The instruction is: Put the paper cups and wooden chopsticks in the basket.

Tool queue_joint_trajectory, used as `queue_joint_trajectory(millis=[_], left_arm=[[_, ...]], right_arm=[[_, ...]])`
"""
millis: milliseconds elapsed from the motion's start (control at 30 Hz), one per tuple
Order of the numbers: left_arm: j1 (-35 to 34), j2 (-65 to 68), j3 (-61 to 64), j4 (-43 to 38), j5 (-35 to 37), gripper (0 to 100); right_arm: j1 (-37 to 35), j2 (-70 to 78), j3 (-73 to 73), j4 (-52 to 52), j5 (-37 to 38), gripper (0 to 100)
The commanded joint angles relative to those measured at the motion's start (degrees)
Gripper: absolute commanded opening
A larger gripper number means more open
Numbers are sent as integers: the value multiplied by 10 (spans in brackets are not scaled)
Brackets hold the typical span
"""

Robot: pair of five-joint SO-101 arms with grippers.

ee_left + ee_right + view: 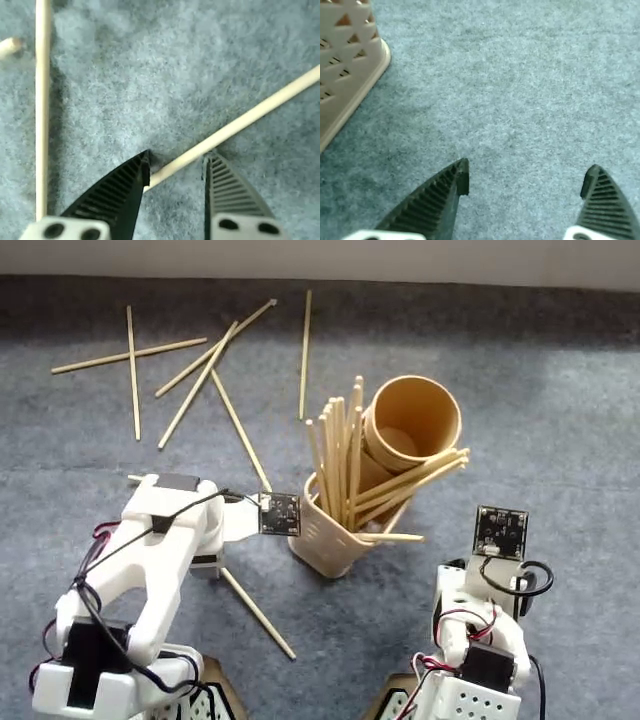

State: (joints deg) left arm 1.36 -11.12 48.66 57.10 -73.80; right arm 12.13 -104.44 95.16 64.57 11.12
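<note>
Left gripper (176, 167) is spread open, straddling a chopstick (250, 117) on the carpet (150, 75), not clamped yet. Right gripper (525, 180) is open too, just right of the basket (318, 540). I'd say we're past halfway: cups (415, 420) and a stick bundle (340, 450) are in, loose sticks (133, 370) remain far left.

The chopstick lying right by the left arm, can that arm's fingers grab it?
Probably yes. The chopstick lies flat on the carpet, and its end sits between the left arm's open fingers, with nothing on top of it.
</note>
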Motion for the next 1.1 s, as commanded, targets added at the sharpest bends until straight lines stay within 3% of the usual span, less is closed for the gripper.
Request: queue_joint_trajectory(millis=[0,67,167,533,1067], left_arm=[[8,10,-2,-12,-45,188],[7,12,-2,-12,-45,159],[0,10,-4,-19,-43,0],[-133,9,-117,-24,-41,5],[-148,15,-143,-28,-41,5]], right_arm=[[-1,-5,62,-11,7,347],[-1,-5,62,-11,7,347],[-1,-5,62,-11,7,347],[-4,-5,62,-11,7,347],[-3,-5,62,-11,7,347]])
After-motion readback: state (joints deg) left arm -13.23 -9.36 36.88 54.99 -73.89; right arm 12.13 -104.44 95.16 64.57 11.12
